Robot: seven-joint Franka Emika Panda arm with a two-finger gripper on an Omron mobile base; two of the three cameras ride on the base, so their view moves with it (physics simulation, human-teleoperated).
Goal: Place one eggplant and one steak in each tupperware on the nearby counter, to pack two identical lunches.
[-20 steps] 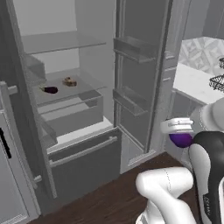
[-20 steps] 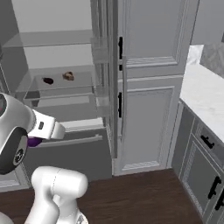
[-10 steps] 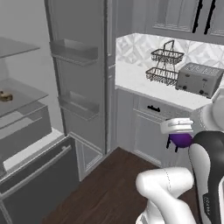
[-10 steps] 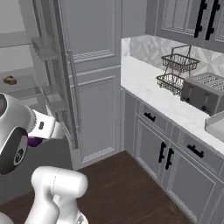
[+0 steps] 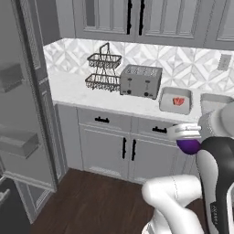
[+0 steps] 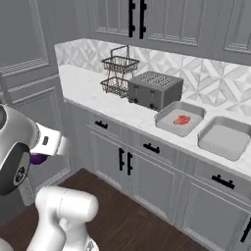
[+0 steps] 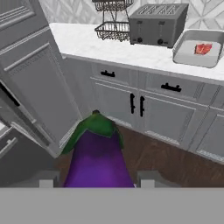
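My gripper (image 7: pixel 98 180) is shut on a glossy purple eggplant (image 7: pixel 98 156) with a green cap, held low in front of the cabinet doors. The same eggplant (image 5: pixel 188 146) hangs under the white hand beside the arm, also seen as the eggplant (image 6: pixel 37 158). On the white counter (image 6: pixel 88 88) stand two grey tupperware tubs. The tupperware (image 6: pixel 180 119) nearest the toaster holds one red steak (image 6: pixel 182 119); the other tupperware (image 6: pixel 224 138) has nothing in it. In the hand view the steak (image 7: pixel 203 48) lies in its tupperware (image 7: pixel 183 51) at the upper right.
A grey toaster (image 5: pixel 140 81) and a two-tier wire basket rack (image 5: pixel 103 71) stand on the counter (image 5: pixel 75 89) left of the tubs. The open fridge door (image 5: pixel 25 114) with shelves rises at the left. Dark wood floor (image 6: pixel 132 220) lies before the cabinets.
The whole scene has swung from the open fridge round to the counter with the toaster and tubs, so the camera has moved. The eggplant stays in the gripper.
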